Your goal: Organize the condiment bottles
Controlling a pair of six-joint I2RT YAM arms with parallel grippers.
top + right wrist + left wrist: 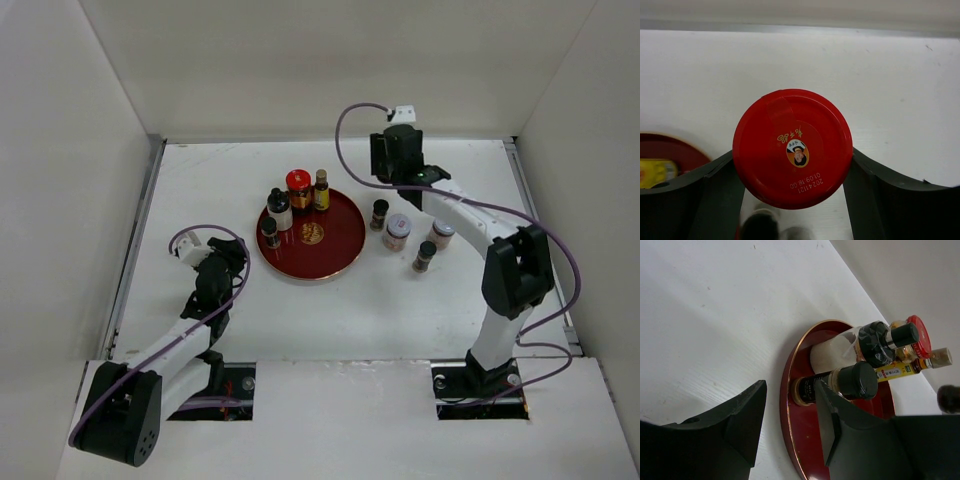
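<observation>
My right gripper (pixel 399 163) hangs over the back of the table. In the right wrist view the right gripper (pixel 792 156) is shut on a red-capped jar (pixel 792 147), seen from above. The round red tray (pixel 335 250) holds another red-capped jar (pixel 298 188), a slim amber bottle (pixel 321 190), a white black-capped bottle (pixel 279 209) and a small black-capped jar (pixel 271 234). My left gripper (pixel 233 262) is open and empty just left of the tray. In the left wrist view the tray rim shows between the left gripper's fingers, near the small jar (pixel 840 383).
Right of the tray stand a black-capped spice jar (pixel 380 213), two silver-lidded jars (pixel 397 232) (pixel 442 232) and another black-capped jar (pixel 424 256). White walls close in the table at the back and both sides.
</observation>
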